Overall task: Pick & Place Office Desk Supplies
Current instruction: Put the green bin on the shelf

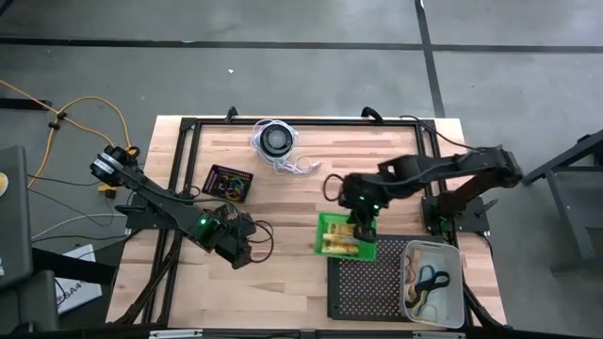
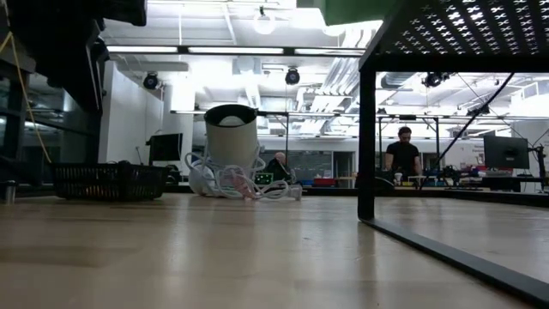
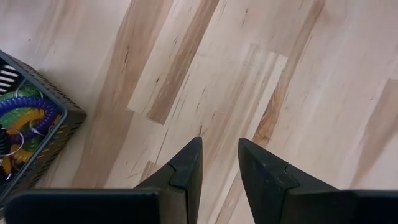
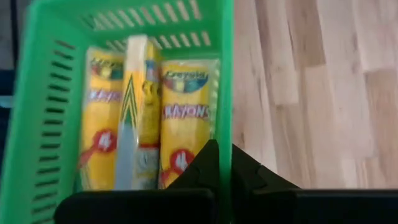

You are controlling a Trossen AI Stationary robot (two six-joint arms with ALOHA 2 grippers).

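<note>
three yellow crayon packets, one green basket

Wood bench: small black basket beside left fingers; corded disc and perforated tray also on it.

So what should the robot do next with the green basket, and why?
Probably carry it a little farther over the black perforated tray and lower it. The right end effector is shut on the green basket's wall, holding it at the tray's edge with yellow crayon packs inside.
</note>
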